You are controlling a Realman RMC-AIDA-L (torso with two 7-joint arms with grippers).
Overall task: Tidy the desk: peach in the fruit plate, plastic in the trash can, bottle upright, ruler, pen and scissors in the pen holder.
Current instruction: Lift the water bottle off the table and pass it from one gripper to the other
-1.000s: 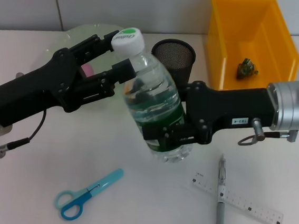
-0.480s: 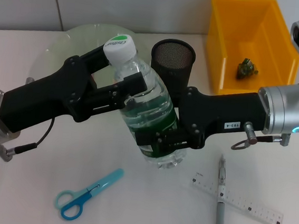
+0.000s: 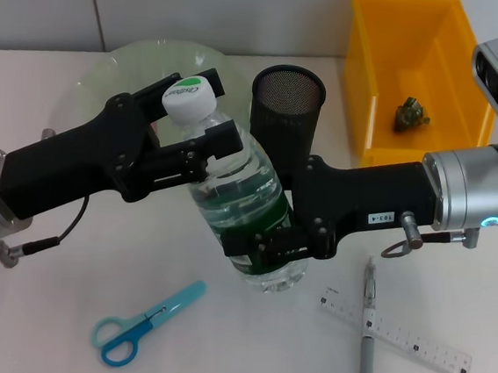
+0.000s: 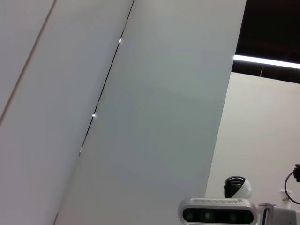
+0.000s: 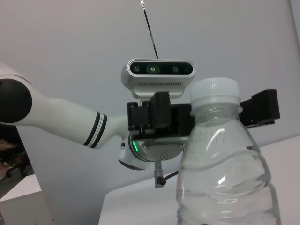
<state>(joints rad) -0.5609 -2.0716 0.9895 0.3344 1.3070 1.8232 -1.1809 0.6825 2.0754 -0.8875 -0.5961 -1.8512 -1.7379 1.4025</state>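
Head view: bottle (image 3: 245, 206) clamped between both claws, right claw (image 3: 266, 241) low.

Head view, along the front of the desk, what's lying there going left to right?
Scissors → ruler, with the pen lying across it. Behind them both tools hold the bottle: left tool at its neck, right tool on its body.

A clear bottle (image 5: 222, 164) with a white cap (image 5: 214, 90) stands close up; behind it, the left end effector (image 5: 220, 115) straddles its neck.
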